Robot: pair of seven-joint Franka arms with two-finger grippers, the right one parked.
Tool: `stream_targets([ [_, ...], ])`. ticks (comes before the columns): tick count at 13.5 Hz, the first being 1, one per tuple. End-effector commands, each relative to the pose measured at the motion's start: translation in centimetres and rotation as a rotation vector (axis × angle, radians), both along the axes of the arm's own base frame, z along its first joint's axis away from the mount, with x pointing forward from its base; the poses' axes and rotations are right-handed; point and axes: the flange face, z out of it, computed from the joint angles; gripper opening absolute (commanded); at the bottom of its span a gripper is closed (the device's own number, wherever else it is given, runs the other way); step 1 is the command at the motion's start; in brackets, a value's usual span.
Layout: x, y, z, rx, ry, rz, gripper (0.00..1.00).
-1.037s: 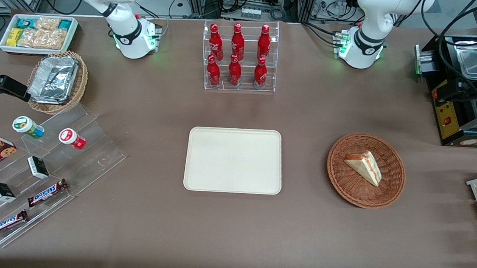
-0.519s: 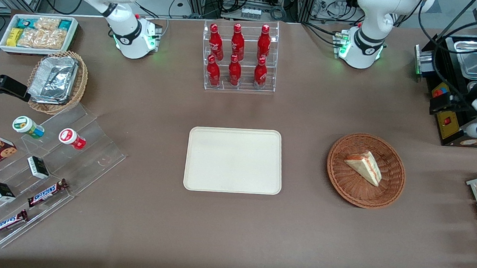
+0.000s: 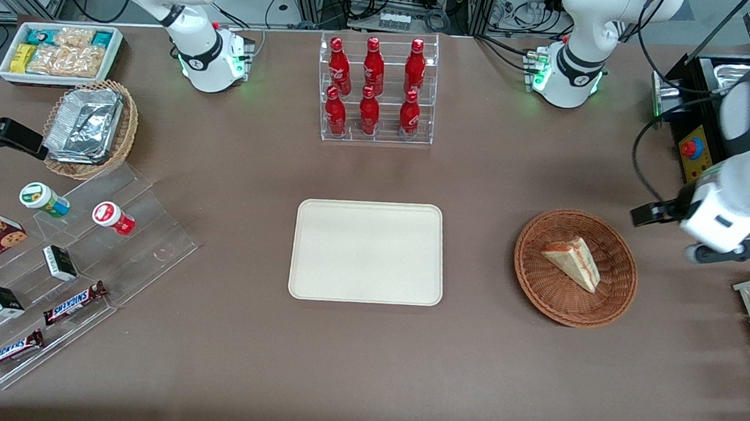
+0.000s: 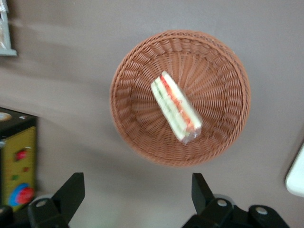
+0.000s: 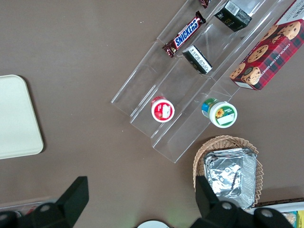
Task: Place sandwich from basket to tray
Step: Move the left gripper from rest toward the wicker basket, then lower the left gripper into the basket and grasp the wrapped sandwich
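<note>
Hovering high over the table, your left arm's gripper point(image 4: 135, 190) is sitting toward the working arm's end, just off the basket point(image 3: 612, 299) at about its 2 o'clock as the front camera sees it, and touching nothing. You are keeping its fingers point(image 4: 71, 190) spread wide apart, with the basket beyond their tips in the wrist view.

You are looking at the sandwich point(image 3: 573, 261) lying inside the basket, resting on the woven floor slightly toward the 11 o'clock part of the bowl. Its pointed tip is aiming toward 5 o'clock in the front view, and the red and orange filling edge is facing the working arm's end of the table. In the wrist view the sandwich point(image 4: 176, 108) is showing its layered edge upward, inside a clear wrap.

You are seeing the tray point(image 3: 368, 251) lying flat at the table's middle, well apart from the basket at its 9 o'clock, with nothing on it. A rack of red bottles point(image 3: 374, 90) is standing at the tray's 12 o'clock.
</note>
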Motion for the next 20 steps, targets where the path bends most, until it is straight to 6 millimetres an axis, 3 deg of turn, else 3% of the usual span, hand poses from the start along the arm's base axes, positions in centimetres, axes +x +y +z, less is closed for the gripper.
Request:
stream_targets([
  [1,-2.4,-2.1,-4.7,0.016,-0.087,0.164,0.99],
  [5,-4.3,-3.2,-10.7,-0.013,-0.186,0.326,0.99],
  [10,-5.2,-3.1,-15.3,-0.033,-0.226,0.385,0.99],
  [19,-4.3,-3.3,-20.1,-0.063,-0.265,0.439,0.98],
  [20,-4.2,-3.4,-20.5,-0.065,-0.271,0.461,0.87],
])
